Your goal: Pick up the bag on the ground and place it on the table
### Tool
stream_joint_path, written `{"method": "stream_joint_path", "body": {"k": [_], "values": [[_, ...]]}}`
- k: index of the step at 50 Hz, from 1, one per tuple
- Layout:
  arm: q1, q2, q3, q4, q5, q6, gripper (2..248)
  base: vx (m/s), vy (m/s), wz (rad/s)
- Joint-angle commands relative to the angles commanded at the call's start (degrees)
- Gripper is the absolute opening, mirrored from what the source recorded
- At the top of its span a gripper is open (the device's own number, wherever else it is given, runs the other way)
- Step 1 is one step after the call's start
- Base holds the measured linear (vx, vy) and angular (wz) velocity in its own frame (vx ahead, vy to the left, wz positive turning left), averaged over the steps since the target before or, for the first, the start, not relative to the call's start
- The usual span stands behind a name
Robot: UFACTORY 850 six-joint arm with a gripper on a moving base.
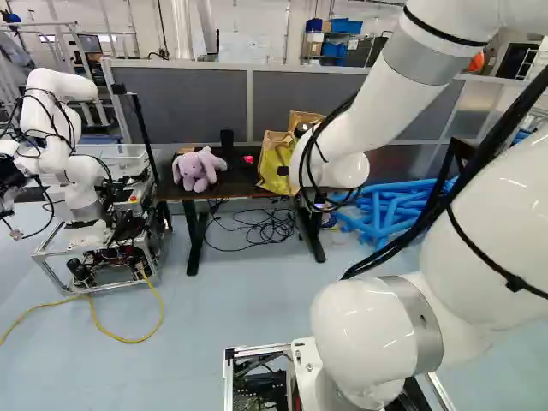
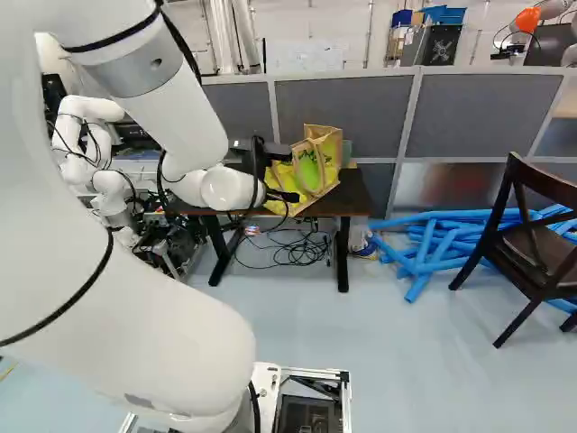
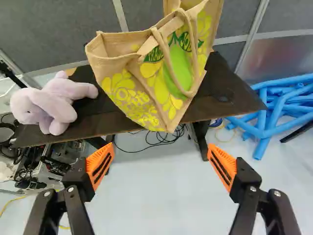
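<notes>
On the desk (image 3: 230, 95), bag (image 3: 133, 81) standing up: tan weave, yellow flower print, bright green patch, darker green lettering, looped tan handles (image 3: 168, 67). Pincer (image 2: 294, 174) spread wide, bag ahead of it. Plush (image 3: 57, 100) sits beside bag.

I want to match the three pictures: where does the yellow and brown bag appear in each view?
Left base view: the bag is near the middle, on the table, partly behind the arm.
Right base view: on the table, just right of the arm's far end.
Wrist view: ahead of the open gripper, beside the purple toy.
Shared landmark: blue tubes near the table.
</notes>
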Motion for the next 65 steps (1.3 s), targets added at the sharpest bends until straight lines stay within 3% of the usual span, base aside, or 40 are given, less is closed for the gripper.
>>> {"method": "stream_joint_path", "body": {"k": [28,65], "values": [[0.7,3.0,8.1,-0.1,11.8,-3.9,247,0.0,0.0,0.0],[1.2,4.9,13.5,-0.1,19.5,-6.4,247,0.0,0.0,0.0]]}}
